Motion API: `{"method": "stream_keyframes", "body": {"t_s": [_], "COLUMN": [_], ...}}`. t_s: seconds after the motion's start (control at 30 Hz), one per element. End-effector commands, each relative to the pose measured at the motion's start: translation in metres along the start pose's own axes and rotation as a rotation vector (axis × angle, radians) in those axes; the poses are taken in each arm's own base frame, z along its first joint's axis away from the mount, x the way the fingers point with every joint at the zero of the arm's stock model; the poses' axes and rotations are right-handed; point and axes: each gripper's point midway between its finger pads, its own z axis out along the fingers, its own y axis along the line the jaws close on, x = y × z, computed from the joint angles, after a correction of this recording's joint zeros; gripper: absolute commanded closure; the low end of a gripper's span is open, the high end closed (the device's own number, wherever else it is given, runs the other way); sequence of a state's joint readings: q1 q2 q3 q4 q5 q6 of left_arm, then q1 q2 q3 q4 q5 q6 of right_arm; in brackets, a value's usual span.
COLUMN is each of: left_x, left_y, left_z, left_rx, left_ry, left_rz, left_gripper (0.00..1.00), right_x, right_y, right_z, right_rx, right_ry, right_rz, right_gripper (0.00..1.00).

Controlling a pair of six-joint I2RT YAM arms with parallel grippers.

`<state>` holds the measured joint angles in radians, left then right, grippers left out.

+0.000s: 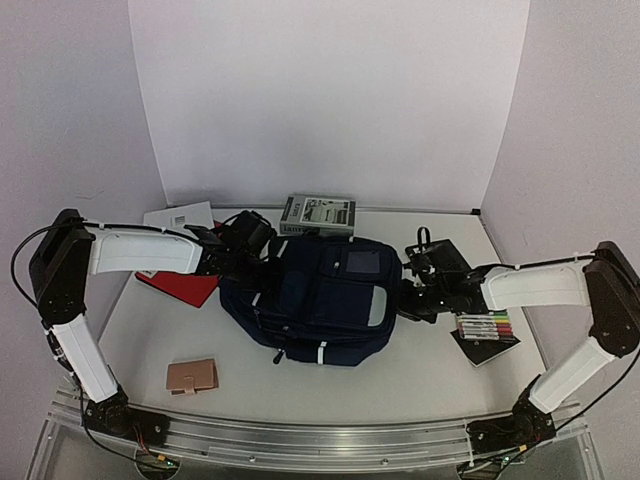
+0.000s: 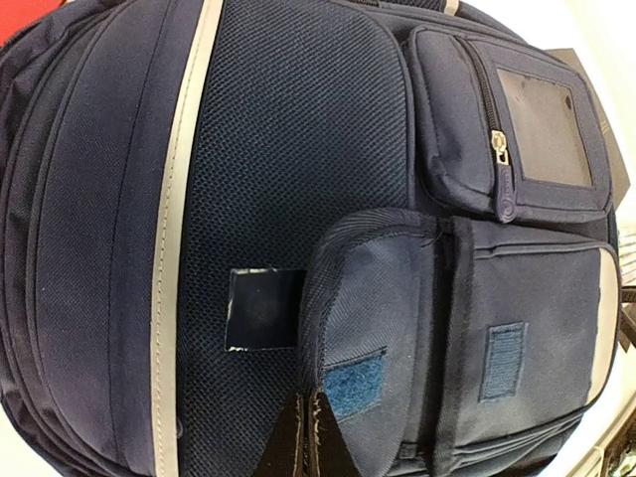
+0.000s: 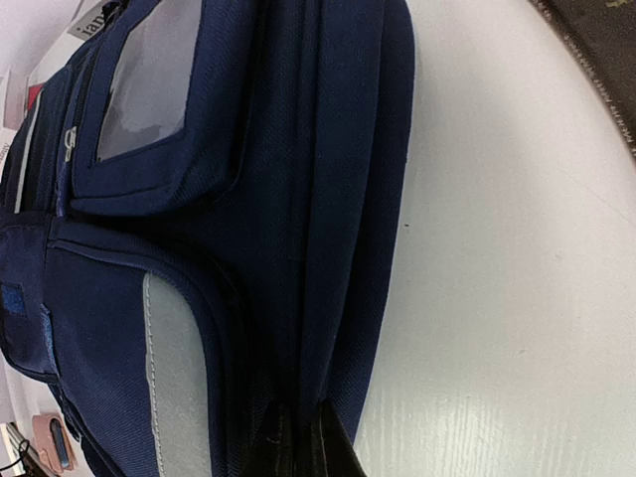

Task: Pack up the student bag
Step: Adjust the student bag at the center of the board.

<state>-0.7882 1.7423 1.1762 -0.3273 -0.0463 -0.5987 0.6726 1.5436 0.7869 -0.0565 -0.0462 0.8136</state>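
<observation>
Left hand [image 2: 306,439] is resting fully closed against the student bag [image 1: 320,295] pocket flap [image 2: 368,328]; right hand [image 3: 298,449] is pinching the bag's side.

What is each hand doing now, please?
Left hand: closed, pinching the pocket flap of the student bag.
Right hand: closed on the student bag's side.

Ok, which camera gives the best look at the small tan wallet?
The top external view: the wallet lies whole and unobstructed on the table, nearer the arm bases than the backpack. The right wrist view catches only a tan sliver at its bottom-left corner, probably it. The left wrist view shows none of it.
</observation>
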Motion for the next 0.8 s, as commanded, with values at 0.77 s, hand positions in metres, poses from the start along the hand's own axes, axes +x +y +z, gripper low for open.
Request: {"method": "stream_keyframes", "body": {"t_s": [0.77], "left_x": [-0.007], "left_y": [0.017], "left_z": [0.006], "left_rx": [0.020], "left_ry": [-0.034], "left_rz": [-0.064], "left_gripper": [0.95], "right_x": [0.005], "right_y": [0.061], "right_z": [-0.007], "right_rx": [-0.032], "right_ry": [0.046], "right_rz": [-0.127], "right_gripper": [0.58]}}
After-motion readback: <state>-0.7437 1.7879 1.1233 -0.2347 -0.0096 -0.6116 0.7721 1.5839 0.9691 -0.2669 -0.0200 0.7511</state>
